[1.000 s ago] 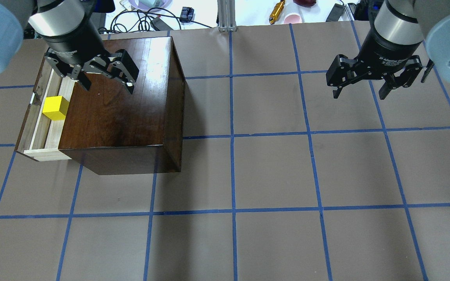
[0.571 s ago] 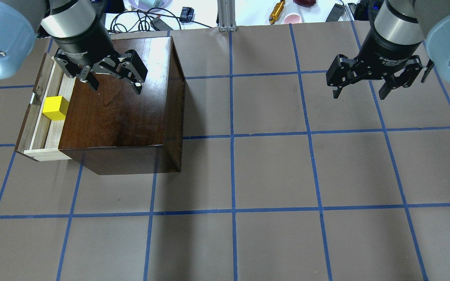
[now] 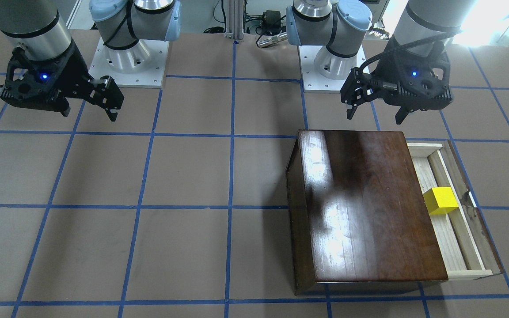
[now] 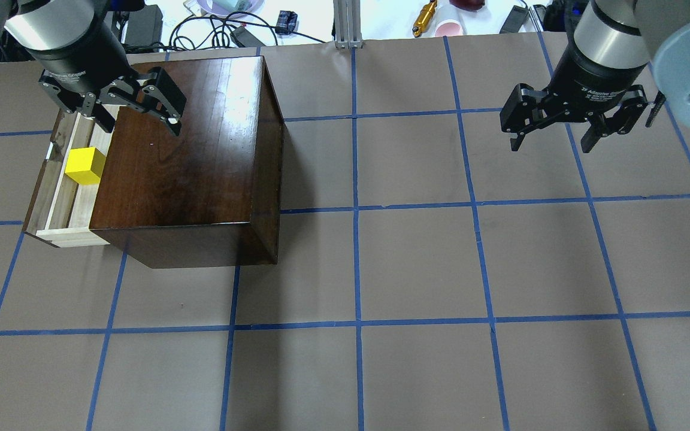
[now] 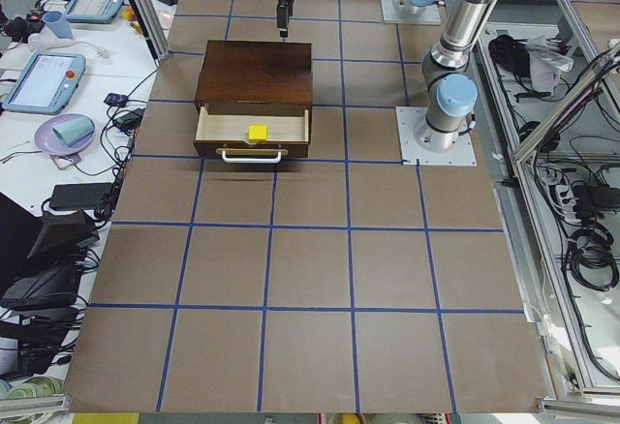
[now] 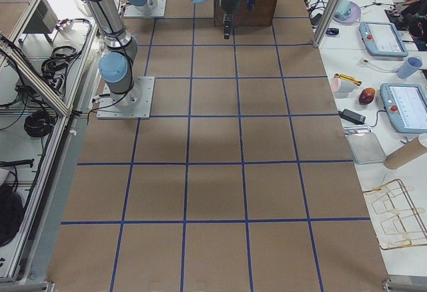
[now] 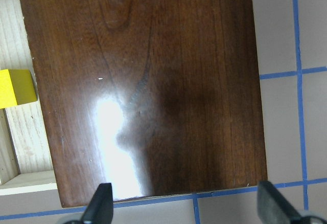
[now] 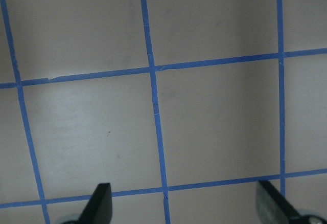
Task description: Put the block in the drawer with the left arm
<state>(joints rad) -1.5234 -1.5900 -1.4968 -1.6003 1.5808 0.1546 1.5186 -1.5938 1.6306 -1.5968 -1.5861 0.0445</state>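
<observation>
A table covered in brown paper with a grid of blue tape lines (image 4: 417, 263) fills the scene. At its far left stands a glossy dark-brown wooden cabinet (image 4: 189, 167). Two silver robot arms with pale blue joint caps reach in from the near side: the left arm (image 4: 63, 30) above the cabinet, the right arm (image 4: 608, 30) well apart at the far right, above bare table.

From the cabinet's left side a shallow tray drawer of pale unfinished wood (image 4: 78, 212) is pulled partly out. Its long axis runs near to far, and its mouth faces up.

The left arm's black two-finger gripper (image 4: 141, 129) hangs above the far part of the cabinet top, jaws spread wide, holding nothing. The right arm's black gripper (image 4: 551, 143) is likewise spread wide and empty.

A small bright yellow cube, the block (image 4: 85, 166), lies inside the drawer, about midway along it, just beside the cabinet's edge and clear of both grippers.

You can judge the placing as done: the block is in the drawer and released. What seems left is only to draw the left arm away.

The block rests flat on one face, its sides roughly square with the drawer walls. Being a cube, it has no long axis.
</observation>
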